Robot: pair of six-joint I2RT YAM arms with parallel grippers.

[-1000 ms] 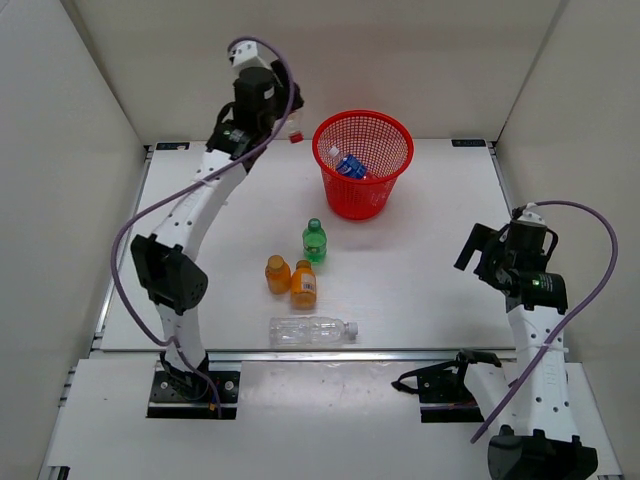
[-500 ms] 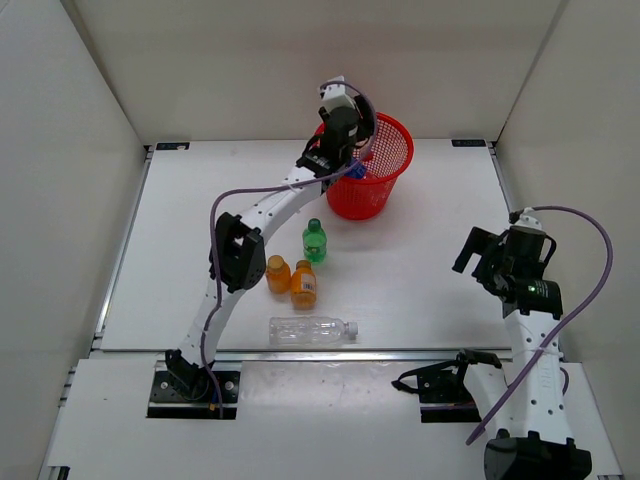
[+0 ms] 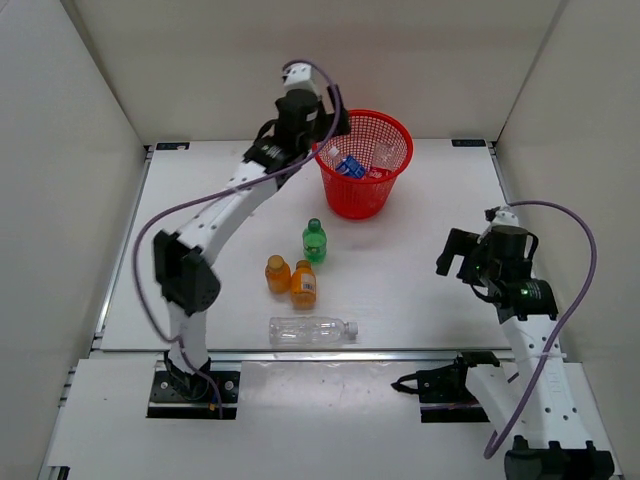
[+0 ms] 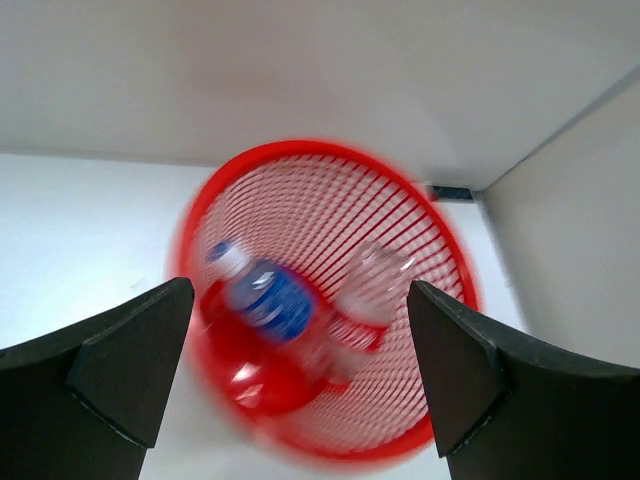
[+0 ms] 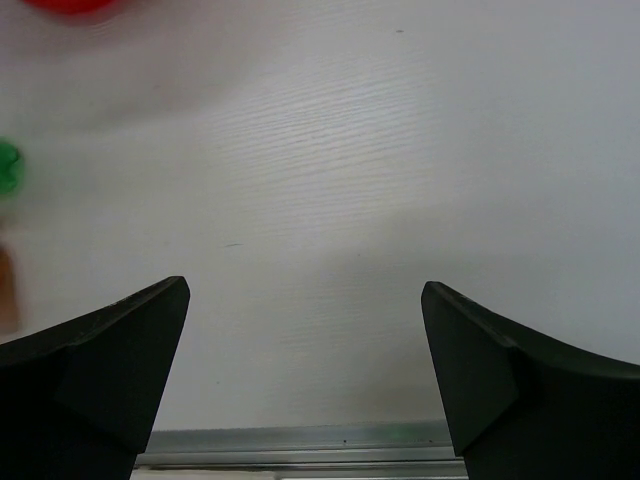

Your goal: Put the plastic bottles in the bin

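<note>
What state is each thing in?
bin, upright, two bottles inside
blue-labelled bottle, inside bin
red-labelled clear bottle, inside bin
green bottle, upright on table
orange bottles, upright on table
long clear bottle, lying on table
left end effector, open, empty
right end effector, open, empty

We saw the bin [image 4: 335,200] blurred between our spread fingers [image 4: 130,370]. A blue-labelled bottle [image 4: 272,300] and a clear bottle [image 4: 368,292] were inside.
</note>
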